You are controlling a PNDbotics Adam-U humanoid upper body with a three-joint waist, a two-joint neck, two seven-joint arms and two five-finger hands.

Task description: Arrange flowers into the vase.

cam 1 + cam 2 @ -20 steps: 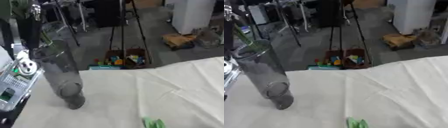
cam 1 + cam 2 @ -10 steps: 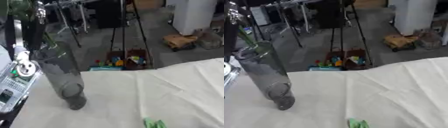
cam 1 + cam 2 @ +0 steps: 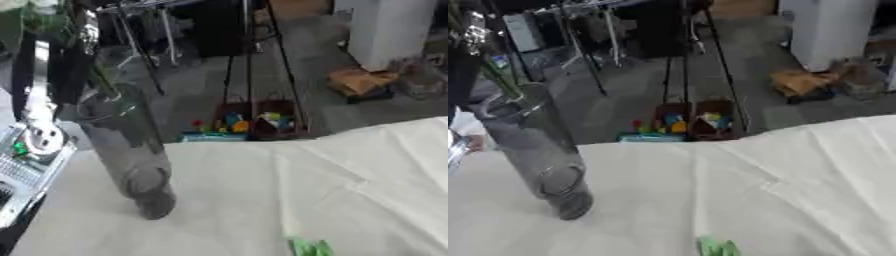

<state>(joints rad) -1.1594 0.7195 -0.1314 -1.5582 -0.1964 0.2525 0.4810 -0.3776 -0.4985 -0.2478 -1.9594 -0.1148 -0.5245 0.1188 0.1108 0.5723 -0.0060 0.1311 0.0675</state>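
Observation:
A tall clear glass vase point(image 3: 122, 150) stands upright at the left of the white-clothed table point(image 3: 350, 195). My left hand point(image 3: 44, 70) comes in dark from the upper left, just above and left of the vase mouth, shut on a flower. Its white bloom point(image 3: 17, 5) shows at the top left corner, and its green stem point(image 3: 502, 82) slants down to the vase rim. Whether the stem tip is inside the glass is too blurred to tell. A small green leaf piece point(image 3: 309, 247) lies on the cloth at the bottom edge. My right hand shows in no view.
The silver device point(image 3: 22, 165) at the table's left edge beside the vase is part of my left arm. Beyond the far table edge the floor holds tripod legs point(image 3: 284, 60), baskets of coloured toys point(image 3: 254, 120) and a cardboard box point(image 3: 359, 82). The cloth is wrinkled at the right.
My left hand has turned slightly. The vase and the green leaf piece have stayed where they were.

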